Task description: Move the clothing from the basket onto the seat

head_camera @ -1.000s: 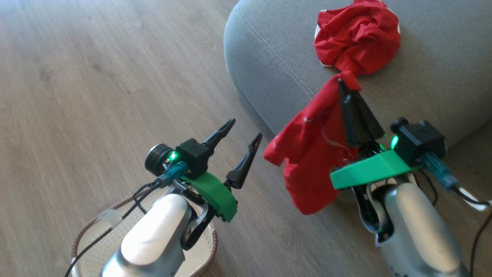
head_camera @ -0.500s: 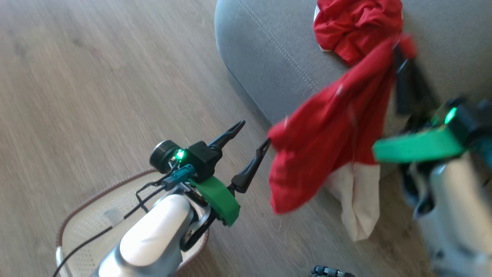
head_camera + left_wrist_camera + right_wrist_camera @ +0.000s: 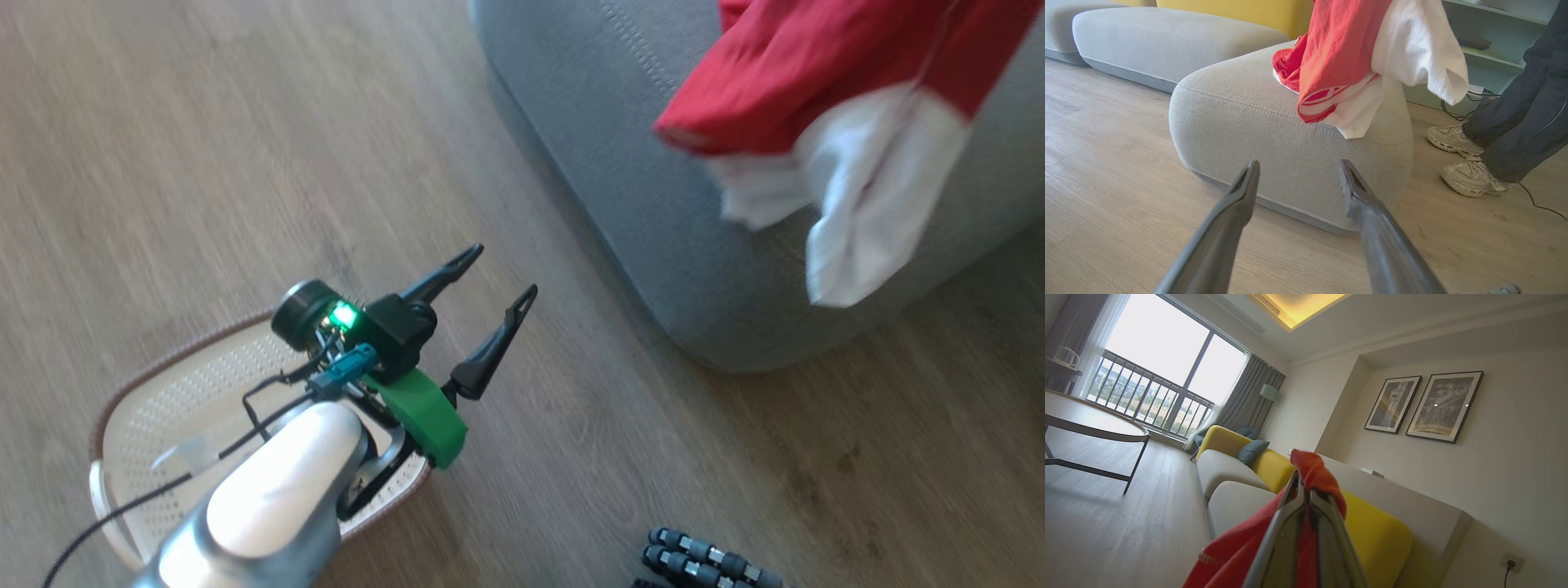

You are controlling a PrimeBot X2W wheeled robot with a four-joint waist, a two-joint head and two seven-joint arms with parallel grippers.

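One basket (image 3: pixel 155 408) is seen on the wood floor (image 3: pixel 204 163), under the left tool (image 3: pixel 504 268), which is spread and released. Beyond, one grey seat (image 3: pixel 588 139) is found, with one red garment (image 3: pixel 1286 67) laid on it. A second garment (image 3: pixel 816 73) is gripped in the clenched right tool (image 3: pixel 1304 486) above. A yellow sofa (image 3: pixel 1380 535) is set behind.

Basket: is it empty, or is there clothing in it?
Empty where visible: the basket shows bare perforated cream plastic, no red fabric; the left arm hides part of it.

Red-and-white clothing (image 3: pixel 1339 61) hangs over the grey seat (image 3: pixel 1241 130) beyond the left gripper (image 3: pixel 1297 167), fingers (image 3: pixel 1245 188) spread.
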